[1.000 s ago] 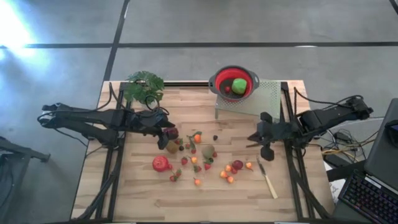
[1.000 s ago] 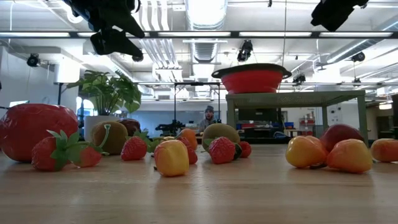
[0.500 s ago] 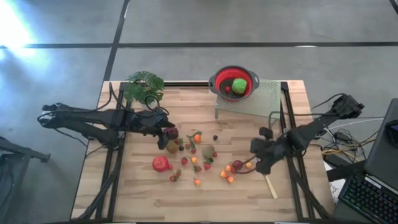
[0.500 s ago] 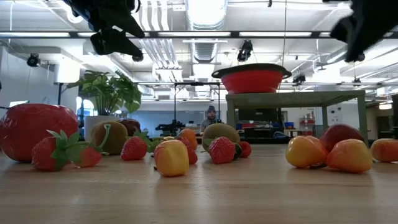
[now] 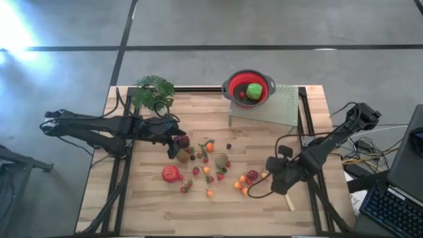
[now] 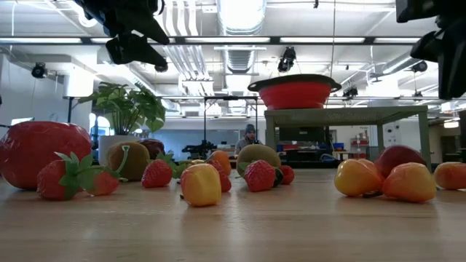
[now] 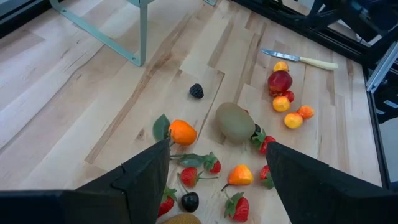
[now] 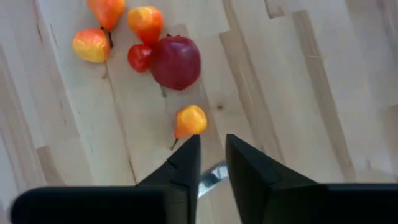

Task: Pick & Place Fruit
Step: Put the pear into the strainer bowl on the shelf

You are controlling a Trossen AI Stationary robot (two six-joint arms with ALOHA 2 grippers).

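Overhead, the right gripper [image 5: 272,179] hangs low over the right half of the wooden table [image 5: 152,215], just beside a small cluster of fruit: a dark red plum [image 8: 176,61], a small red cherry [image 8: 139,56] touching it, and several orange-yellow pieces, one of which, an orange-yellow pear [image 8: 189,121], lies directly ahead of the fingertips. Its fingers stand a narrow slit apart and grasp nothing. The pale-handled knife [image 5: 287,198] lies on the table just beside this gripper. Across the table, the left gripper [image 5: 177,140] hovers over the left side of the scatter with its fingers spread wide and empty; before it lie a kiwi [image 7: 235,121], an orange [image 7: 181,132], a blackberry [image 7: 196,91] and several strawberries. A large magenta-red fruit [image 5: 171,174] sits on the left part of the table. At the far edge, a red colander [image 5: 231,82] on a perforated metal stand [image 5: 281,106] holds a green fruit [image 5: 254,91] and a small red one, and a potted plant [image 5: 152,90] stands at the far left corner.
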